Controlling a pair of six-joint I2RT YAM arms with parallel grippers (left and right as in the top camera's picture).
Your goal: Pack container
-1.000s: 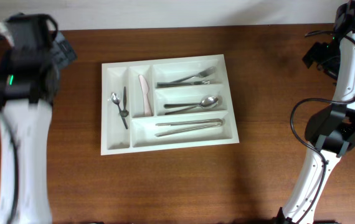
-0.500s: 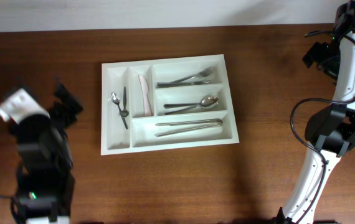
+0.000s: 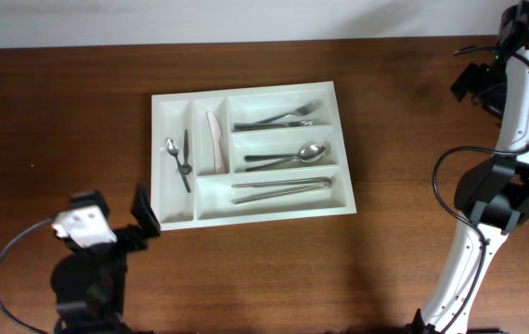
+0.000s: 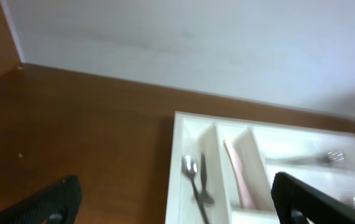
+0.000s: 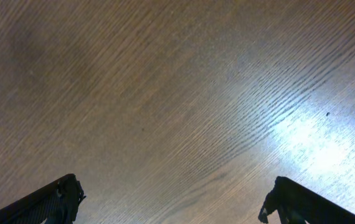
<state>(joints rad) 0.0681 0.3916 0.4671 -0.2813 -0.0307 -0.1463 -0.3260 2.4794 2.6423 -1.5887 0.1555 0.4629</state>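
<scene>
Container (image 3: 174, 206) sits mid-table, with cutlery (image 3: 278, 118) lying in its compartments.
Left gripper (image 4: 174, 190), fingers spread wide and empty, has swung from the table's (image 3: 70, 111) left side to just off the container's near-left corner. Right gripper (image 5: 174, 186), likewise spread, hangs over wood, unmoved.

No readable text, label, brand or number anywhere; left wrist view blurred, so perhaps missed.
</scene>
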